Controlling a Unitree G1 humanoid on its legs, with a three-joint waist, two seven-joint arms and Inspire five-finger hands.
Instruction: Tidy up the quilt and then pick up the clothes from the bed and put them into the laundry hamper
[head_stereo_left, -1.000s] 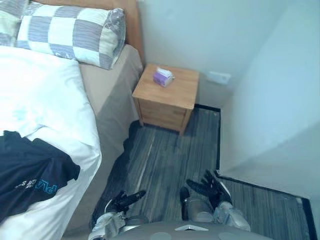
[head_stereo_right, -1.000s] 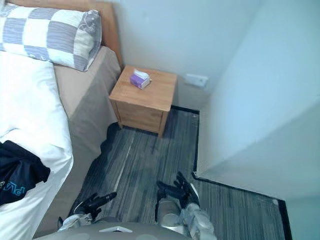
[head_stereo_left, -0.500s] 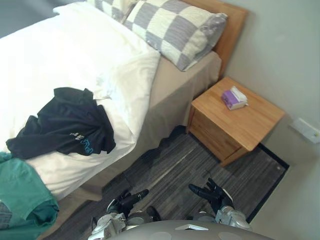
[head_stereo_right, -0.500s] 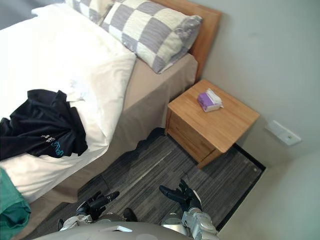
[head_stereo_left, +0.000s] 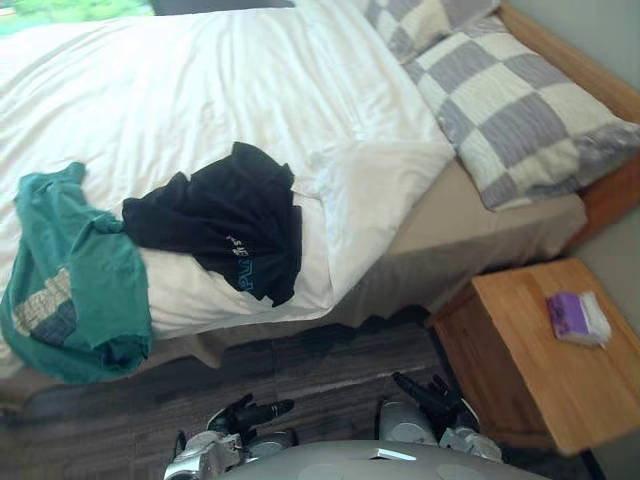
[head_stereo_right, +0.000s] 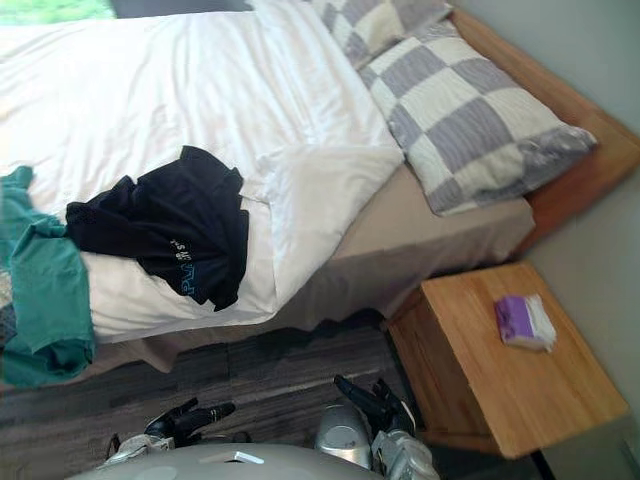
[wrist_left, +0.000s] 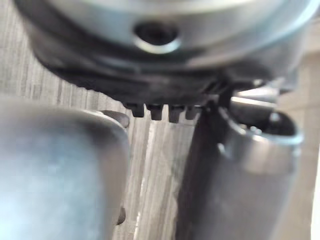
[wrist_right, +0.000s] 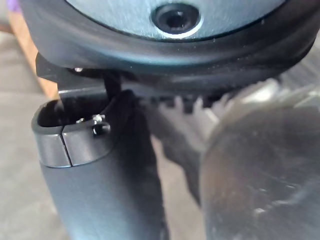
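Note:
A white quilt (head_stereo_left: 200, 110) covers the bed, with one corner (head_stereo_left: 370, 190) folded back near the pillows. A black garment (head_stereo_left: 225, 225) lies crumpled on the quilt by the bed's near edge. A green garment (head_stereo_left: 75, 290) hangs over that edge further left. My left hand (head_stereo_left: 245, 415) hangs low over the floor in front of the bed, fingers straight and empty. My right hand (head_stereo_left: 430, 398) is low beside the nightstand, fingers straight, holding nothing.
Two checked pillows (head_stereo_left: 520, 110) lie at the wooden headboard (head_stereo_right: 560, 110). A wooden nightstand (head_stereo_left: 540, 350) with a purple tissue pack (head_stereo_left: 578, 318) stands close to my right hand. Dark striped carpet (head_stereo_left: 300, 360) runs along the bed's side.
The camera has swung left, so the bed now takes up the view and the green garment shows in full. Both hands stay low and straight-fingered.

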